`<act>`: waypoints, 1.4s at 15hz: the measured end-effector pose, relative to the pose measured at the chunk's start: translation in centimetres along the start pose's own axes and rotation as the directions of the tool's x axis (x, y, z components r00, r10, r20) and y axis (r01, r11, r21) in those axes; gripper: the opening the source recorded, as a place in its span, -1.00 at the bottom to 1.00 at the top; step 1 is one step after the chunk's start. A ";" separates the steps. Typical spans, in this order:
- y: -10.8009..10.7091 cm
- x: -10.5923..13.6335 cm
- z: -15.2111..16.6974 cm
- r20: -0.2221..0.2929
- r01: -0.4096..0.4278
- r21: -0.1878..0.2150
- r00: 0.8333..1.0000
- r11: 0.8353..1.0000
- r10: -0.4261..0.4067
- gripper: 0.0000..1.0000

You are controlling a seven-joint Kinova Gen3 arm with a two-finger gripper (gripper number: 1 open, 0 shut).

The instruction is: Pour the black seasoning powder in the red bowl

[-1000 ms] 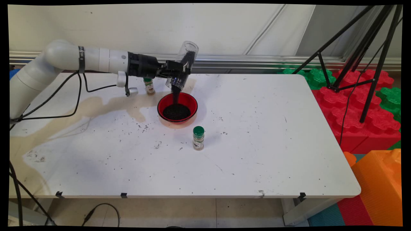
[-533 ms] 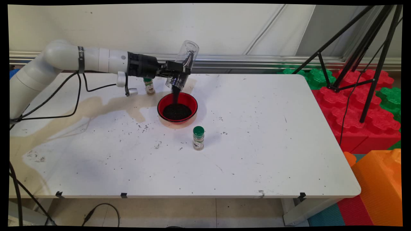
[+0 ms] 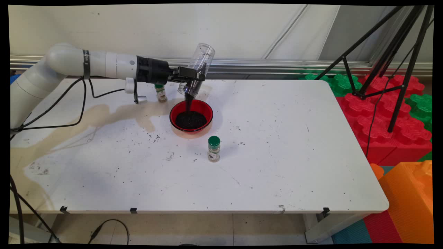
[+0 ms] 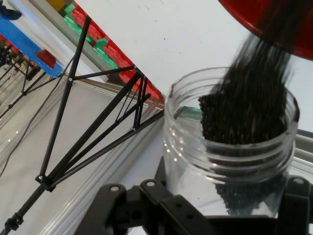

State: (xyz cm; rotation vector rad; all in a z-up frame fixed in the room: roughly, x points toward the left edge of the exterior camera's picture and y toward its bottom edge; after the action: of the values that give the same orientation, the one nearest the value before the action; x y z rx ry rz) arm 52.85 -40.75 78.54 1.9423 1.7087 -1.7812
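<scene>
A white, stained surface (image 3: 277,166) stands before a pale wall (image 3: 138,27). Right of it, a black tripod (image 3: 398,52) rises over red, green and orange foam blocks (image 3: 387,117).

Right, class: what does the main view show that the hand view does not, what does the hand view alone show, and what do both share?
Only the main view shows the two green-capped spice jars, one in front of the bowl and one behind the arm, and the white table whole.

Only the hand view looks into the clear jar's mouth, where the dark grains slide out.

Both show the gripper holding the tilted clear jar, grains falling into the red bowl, and the black tripod.
</scene>
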 end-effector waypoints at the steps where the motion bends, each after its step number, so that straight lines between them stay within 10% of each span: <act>1: 0.0 0.0 0.0 0.000 -0.008 0.001 1.000 1.000 0.008 -1.00; 21: -0.6 0.2 -0.6 0.001 -0.234 0.030 0.972 0.972 0.234 -1.00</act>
State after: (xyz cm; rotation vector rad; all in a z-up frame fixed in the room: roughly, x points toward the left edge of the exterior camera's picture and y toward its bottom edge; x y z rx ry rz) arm 52.81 -40.03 78.96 2.0585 1.3905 -1.7294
